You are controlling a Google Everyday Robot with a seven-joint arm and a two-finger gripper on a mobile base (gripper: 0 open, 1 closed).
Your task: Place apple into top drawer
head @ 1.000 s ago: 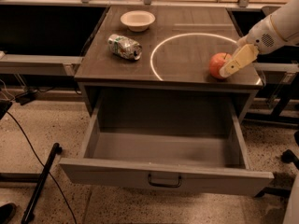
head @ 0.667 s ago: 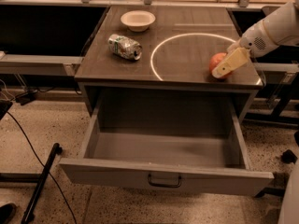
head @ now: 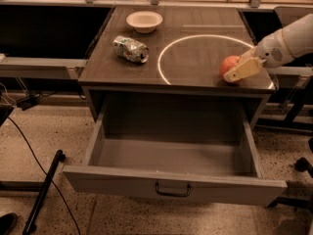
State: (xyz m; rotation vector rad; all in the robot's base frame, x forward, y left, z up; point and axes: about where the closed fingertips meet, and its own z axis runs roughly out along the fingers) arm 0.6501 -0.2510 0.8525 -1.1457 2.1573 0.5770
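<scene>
- The apple (head: 228, 66) sat on the counter (head: 195, 35), near the front right corner, just inside the white ring (head: 162, 58) marked on the top.
- The gripper (head: 235, 71) had reached in from the right and was at the apple, with one tan pad lying across its front right side. Whether it had closed on the fruit could not be told.
- The drawer (head: 122, 182) stood pulled fully out below the counter's front edge, with its floor in view.
- Judged by its look, the apple was firm and of moderate weight. Its skin was smooth and waxy, so it would be prone to slipping or rolling out of a light pinch.
- Being round, it offered no flat faces. The best hold would probably be across its widest part, with the pads on opposite sides and level with the middle, not high near the stem.
- A hard squeeze might bruise it, and a drop into the drawer could do the same, so a low release seemed wise.
- The can (head: 130, 49) and bowl (head: 144, 20) lay well apart from it on the left.
</scene>
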